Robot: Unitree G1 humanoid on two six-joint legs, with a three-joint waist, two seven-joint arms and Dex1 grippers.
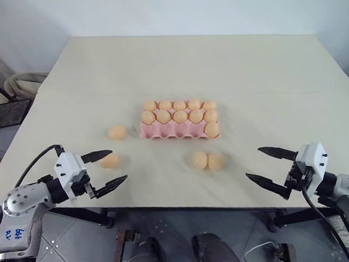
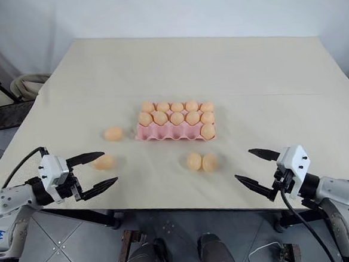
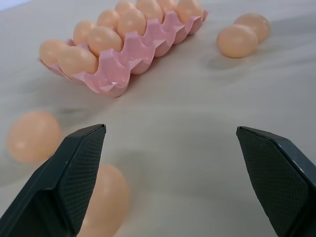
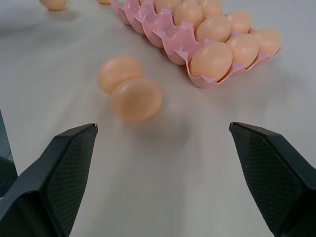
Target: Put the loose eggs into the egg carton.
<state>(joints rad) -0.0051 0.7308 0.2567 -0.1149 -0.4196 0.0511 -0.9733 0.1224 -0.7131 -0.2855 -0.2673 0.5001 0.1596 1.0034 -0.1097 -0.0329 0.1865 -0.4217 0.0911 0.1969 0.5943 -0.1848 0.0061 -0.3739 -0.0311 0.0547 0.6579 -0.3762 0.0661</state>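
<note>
Cream-coloured and matte, the table (image 1: 229, 61) is a broad flat top with a faint seam across its width, set against a plain pale wall; grey floor tiles show below its near edge, and a dark stand with a flat black panel (image 1: 5, 113) sits off to the left side.

Both tools hang just over the near edge with their black, finely cross-hatched wedge fingers spread wide apart and nothing between them. Ahead of the left tool (image 1: 104, 170) and close to its upper finger lies one smooth oval egg (image 1: 109, 161), pale orange-tan; a second loose egg (image 1: 118, 132) lies further ahead, near the left end of the egg carton (image 1: 162, 130). The carton is glossy pink moulded plastic with scalloped rims, lying flat about midway between the two tools and beyond them; its two far rows are filled, and one egg sits in the near row's right-end cup. Two more loose eggs (image 1: 207, 160) lie touching each other, ahead and to the left of the right tool (image 1: 272, 168).
</note>
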